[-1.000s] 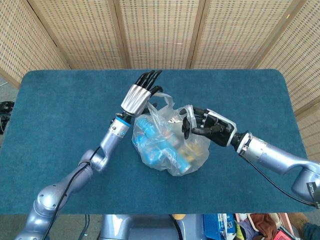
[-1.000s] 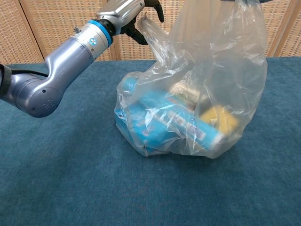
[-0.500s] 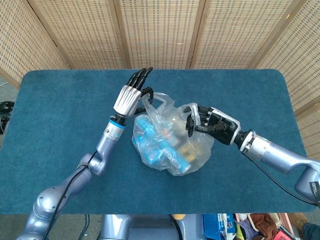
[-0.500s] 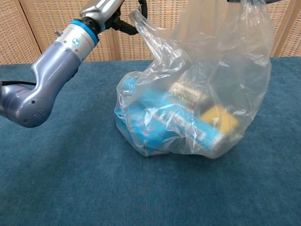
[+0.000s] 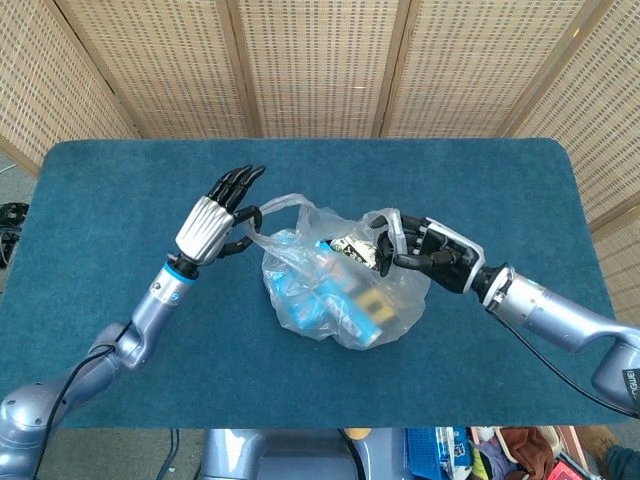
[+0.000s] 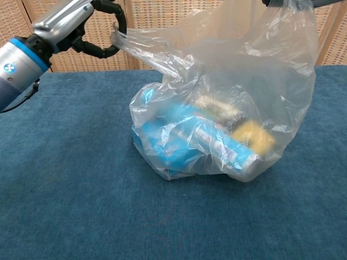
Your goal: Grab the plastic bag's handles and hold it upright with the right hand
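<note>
A clear plastic bag (image 5: 318, 300) sits mid-table with blue packs (image 6: 179, 138) and a yellow item (image 6: 252, 135) inside. My left hand (image 5: 212, 217) pinches the bag's left handle (image 5: 275, 208) between thumb and a finger and holds it stretched out to the left, the other fingers extended. My right hand (image 5: 430, 257) grips the right handle (image 5: 380, 222) on the bag's other side, fingers curled around the plastic. The chest view shows the bag (image 6: 244, 81) pulled wide at the top, the left hand (image 6: 76, 24) at the upper left, and the right hand almost cut off by the top edge.
The bag stands on a blue carpeted table (image 5: 120, 170). A wicker folding screen (image 5: 320, 60) closes off the back. Bare table surface lies on all sides of the bag.
My left hand has moved left and toward me, drawing the left handle out and widening the bag's mouth. The right hand has stayed nearly still on its handle.
</note>
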Controlling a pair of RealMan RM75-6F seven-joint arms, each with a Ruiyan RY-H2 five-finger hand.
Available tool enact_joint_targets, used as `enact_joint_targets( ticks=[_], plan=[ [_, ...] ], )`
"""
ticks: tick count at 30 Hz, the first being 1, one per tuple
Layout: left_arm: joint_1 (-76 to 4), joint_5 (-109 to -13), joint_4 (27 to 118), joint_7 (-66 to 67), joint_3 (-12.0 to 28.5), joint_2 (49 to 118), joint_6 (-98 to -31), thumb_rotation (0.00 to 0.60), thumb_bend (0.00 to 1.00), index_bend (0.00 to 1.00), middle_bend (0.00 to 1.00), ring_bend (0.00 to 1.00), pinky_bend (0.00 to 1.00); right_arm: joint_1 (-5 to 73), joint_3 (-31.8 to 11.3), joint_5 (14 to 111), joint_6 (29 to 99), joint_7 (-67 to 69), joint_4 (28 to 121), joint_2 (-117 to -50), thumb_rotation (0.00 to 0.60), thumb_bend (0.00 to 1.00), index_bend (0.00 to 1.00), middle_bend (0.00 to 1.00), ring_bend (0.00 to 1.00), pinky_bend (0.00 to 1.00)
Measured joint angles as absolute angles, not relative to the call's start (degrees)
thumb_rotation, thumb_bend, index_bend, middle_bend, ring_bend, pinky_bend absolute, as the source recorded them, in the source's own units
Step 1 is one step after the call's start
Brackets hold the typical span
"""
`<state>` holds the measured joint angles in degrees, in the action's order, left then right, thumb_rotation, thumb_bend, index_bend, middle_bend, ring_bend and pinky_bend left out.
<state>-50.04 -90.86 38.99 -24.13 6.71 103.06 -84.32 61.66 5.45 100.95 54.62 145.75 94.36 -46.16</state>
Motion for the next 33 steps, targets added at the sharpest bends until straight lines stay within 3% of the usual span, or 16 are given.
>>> enact_joint_targets(
  ticks=[11, 17, 25, 33],
  plan=[
    [-42.25, -97.04, 49.05, -19.99, -0.93, 95.64, -89.03, 0.600, 0.47, 0.73, 0.04, 0.01, 0.09, 61.08, 5.30, 100.71, 54.91, 144.46, 95.33, -46.06, 0.600, 0.00, 0.37, 0.58, 0.47, 0.50],
    [-40.39, -99.78, 50.68, -19.06, -2.48, 93.26, -92.01, 0.600, 0.46, 0.72, 0.04, 0.01, 0.09, 60.77, 5.20, 100.59, 55.02, 143.92, 95.79, -46.13, 0.600, 0.00, 0.37, 0.58, 0.47, 0.50],
    [-39.82, -101.55, 49.91, -16.47, -0.95, 91.29, -96.94, 0.600, 0.46, 0.64, 0.03, 0.00, 0.09, 60.48, 5.18, 100.68, 55.27, 143.71, 95.66, -45.84, 0.600, 0.00, 0.38, 0.58, 0.47, 0.50],
    [-42.99, -101.59, 46.71, -15.35, 2.68, 96.46, -97.35, 0.600, 0.46, 0.62, 0.03, 0.00, 0.09, 59.84, 5.16, 100.87, 56.24, 144.44, 94.83, -45.89, 0.600, 0.00, 0.37, 0.58, 0.47, 0.50]
  ],
)
